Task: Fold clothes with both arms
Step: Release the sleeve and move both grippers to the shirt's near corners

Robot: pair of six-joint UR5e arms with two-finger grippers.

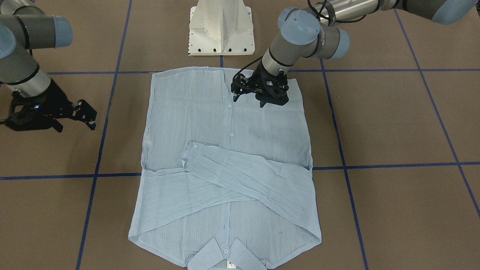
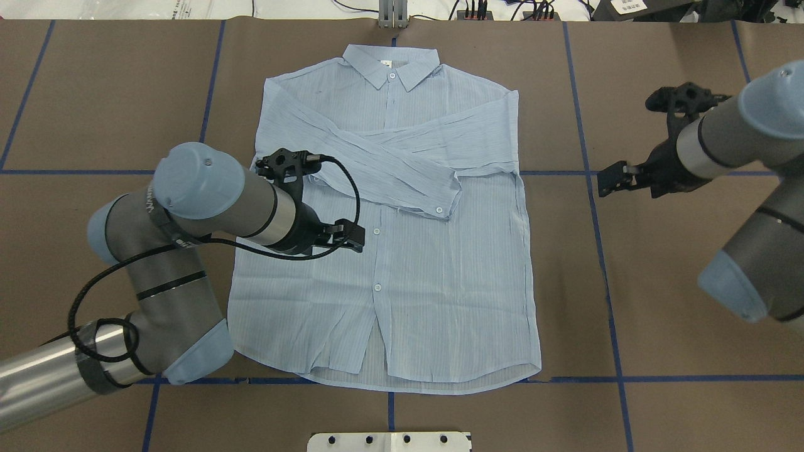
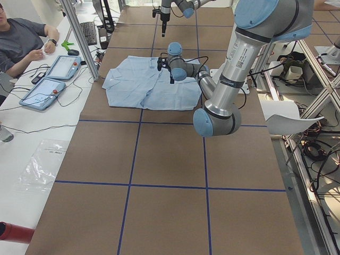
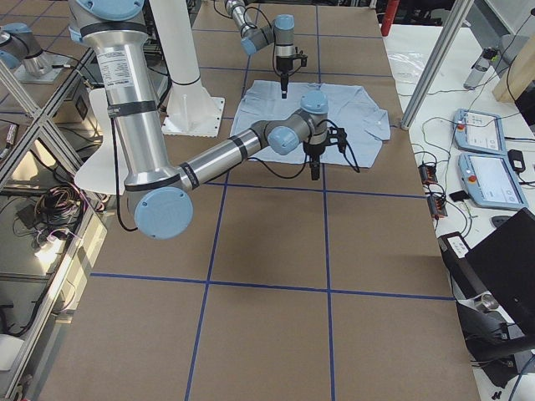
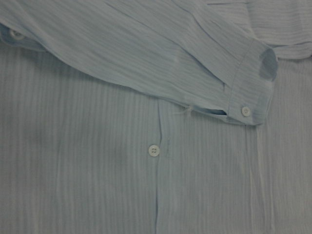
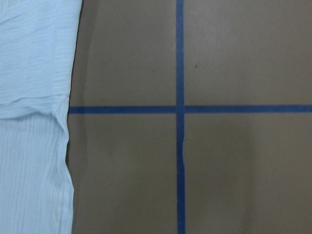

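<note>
At mid-surface the shirt (image 2: 433, 282) lies flat, front up and buttoned, w/ its collar (image 2: 389, 66) at the far edge from the robot and its hem nearest the white pedestal base (image 1: 222, 28). Both sleeves are folded in across the chest and cross each other. The one from the robot's left shoulder side lies on top and runs diagonally, its cuff (image 2: 443, 201) ending just past the button row. The other sleeve's end is hidden behind the left arm in the overhead view. A small white neck label (image 1: 230, 264) shows inside the collar. The left claw (image 2: 350, 237) points down over the shirt front, just to the robot's left of the button row and below the crossed sleeves. It doesn't touch the cloth, and its fingers are apart; its wrist cam sees only fabric, one button and the cuff. The right claw (image 2: 612, 179) is off the shirt, above bare brown surface (image 2: 659, 282) beside the shirt's edge on the robot's right, near a crossing of the blue tape lines (image 2: 597, 207). Its fingers are apart too. In the left side view a seated person (image 3: 21, 37) is at a white bench alongside, w/ two tablets (image 3: 53, 77) near them.
</note>
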